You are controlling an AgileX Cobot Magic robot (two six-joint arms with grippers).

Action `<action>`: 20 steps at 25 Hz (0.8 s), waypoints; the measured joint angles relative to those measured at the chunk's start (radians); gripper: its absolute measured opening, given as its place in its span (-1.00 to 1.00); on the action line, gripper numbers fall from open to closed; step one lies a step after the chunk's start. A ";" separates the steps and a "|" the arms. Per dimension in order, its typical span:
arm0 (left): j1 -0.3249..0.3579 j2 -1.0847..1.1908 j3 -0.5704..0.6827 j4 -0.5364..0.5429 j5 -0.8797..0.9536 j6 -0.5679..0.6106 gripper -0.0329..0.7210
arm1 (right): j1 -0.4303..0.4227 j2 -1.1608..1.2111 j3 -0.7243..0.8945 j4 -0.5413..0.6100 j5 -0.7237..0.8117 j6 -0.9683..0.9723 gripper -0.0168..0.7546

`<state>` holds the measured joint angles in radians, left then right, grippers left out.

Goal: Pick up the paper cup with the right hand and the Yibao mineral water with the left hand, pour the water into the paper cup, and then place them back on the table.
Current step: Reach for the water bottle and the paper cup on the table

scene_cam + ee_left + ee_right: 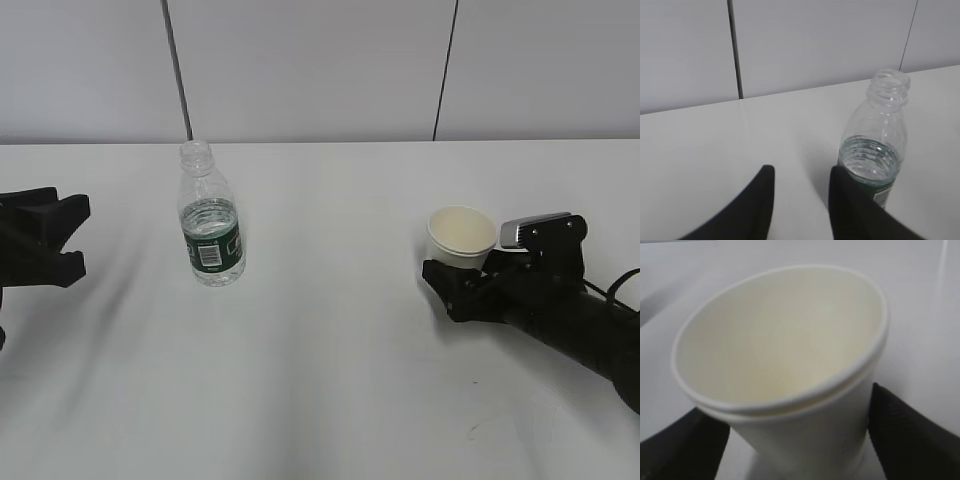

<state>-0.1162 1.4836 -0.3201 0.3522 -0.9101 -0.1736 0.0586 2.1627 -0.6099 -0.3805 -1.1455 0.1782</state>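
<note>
White table w/ faint specks, pale panelled wall w/ dark seams behind. Our right gripper has fingers either side of the paper cup, right of centre; can't tell if they're pressing it. Left gripper spread, bare, well apart from the Yibao mineral water, upright, capless, left of centre.

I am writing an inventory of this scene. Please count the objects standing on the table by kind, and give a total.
Paper cup: 1
Yibao mineral water bottle: 1
Total: 2, both on the table
</note>
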 joint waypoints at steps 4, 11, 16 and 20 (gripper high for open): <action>0.000 0.000 0.000 0.000 0.000 0.000 -0.27 | 0.000 0.006 -0.015 0.000 -0.001 0.004 0.78; 0.000 0.000 0.000 0.000 0.000 0.000 -0.27 | 0.000 0.013 -0.021 -0.004 -0.001 0.008 0.77; 0.000 0.000 0.000 -0.001 0.002 0.000 -0.27 | 0.000 0.013 -0.021 -0.005 -0.001 0.008 0.61; 0.000 0.000 0.000 -0.007 0.006 0.000 -0.27 | 0.000 0.013 -0.021 -0.005 -0.002 0.008 0.46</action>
<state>-0.1162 1.4836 -0.3201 0.3456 -0.9045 -0.1736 0.0586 2.1756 -0.6311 -0.3858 -1.1478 0.1867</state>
